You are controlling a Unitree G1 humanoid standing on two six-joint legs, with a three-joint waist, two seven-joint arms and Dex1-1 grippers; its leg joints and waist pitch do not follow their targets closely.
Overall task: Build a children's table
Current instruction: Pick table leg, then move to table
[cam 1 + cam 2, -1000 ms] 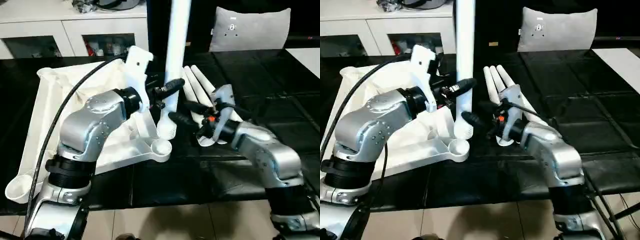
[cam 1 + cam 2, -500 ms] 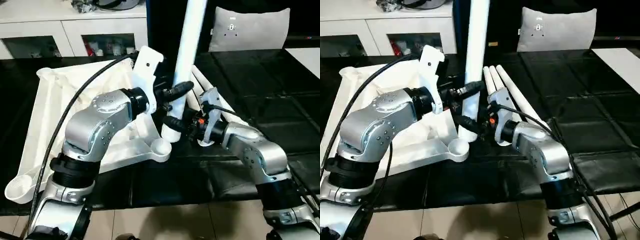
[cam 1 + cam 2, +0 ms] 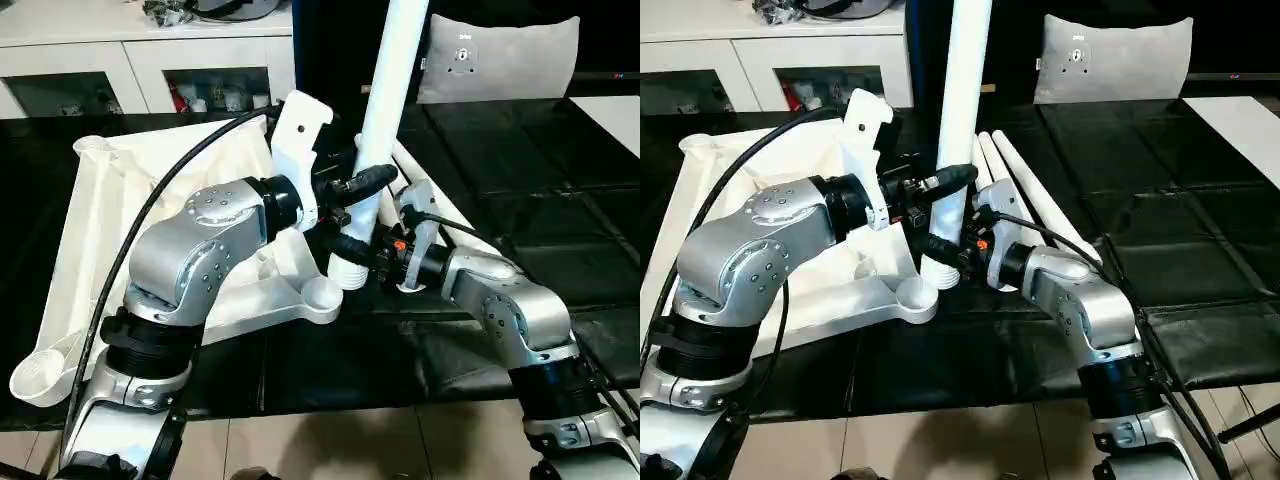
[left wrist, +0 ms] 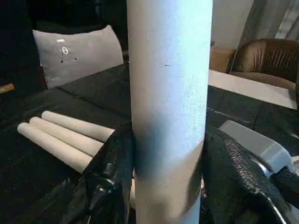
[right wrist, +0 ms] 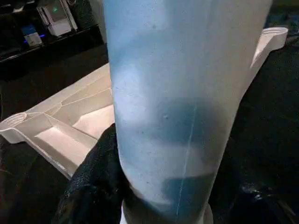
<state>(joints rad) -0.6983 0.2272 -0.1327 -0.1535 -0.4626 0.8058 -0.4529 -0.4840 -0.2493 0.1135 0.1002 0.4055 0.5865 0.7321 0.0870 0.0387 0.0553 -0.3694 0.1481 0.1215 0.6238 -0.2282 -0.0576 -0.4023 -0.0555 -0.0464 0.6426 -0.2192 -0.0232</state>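
One white leg [image 3: 388, 100] held up off the black work surface [image 3: 520, 170], leaning a little, with its ribbed lower end [image 3: 350, 270] hanging just above and beside the near corner socket [image 3: 322, 293] of the upturned tabletop [image 3: 110, 200], not yet seated. Pinched low on the shaft by the left gripper [image 3: 362, 185], both pads [image 4: 112, 168] pressed flat against the round sides. Bracketed lower down, near the ribbed end, by the right gripper [image 3: 352, 248]; clamped or merely closing in, cannot tell. Three more legs [image 3: 1025, 185] lying side by side on the work surface just beyond. Probably light and hollow, stiff enough not to bend, yet long, so top-heavy above a low grip and prone to swinging. Smooth, round, tapered plastic: likely slippery, apt to twist or slide between narrow pads. Best taken near the thick end, close to the socket, with a second hold a little higher for steering upright. Tabletop likewise light and liable to skid under a push, so worth pressing straight down rather than sideways.
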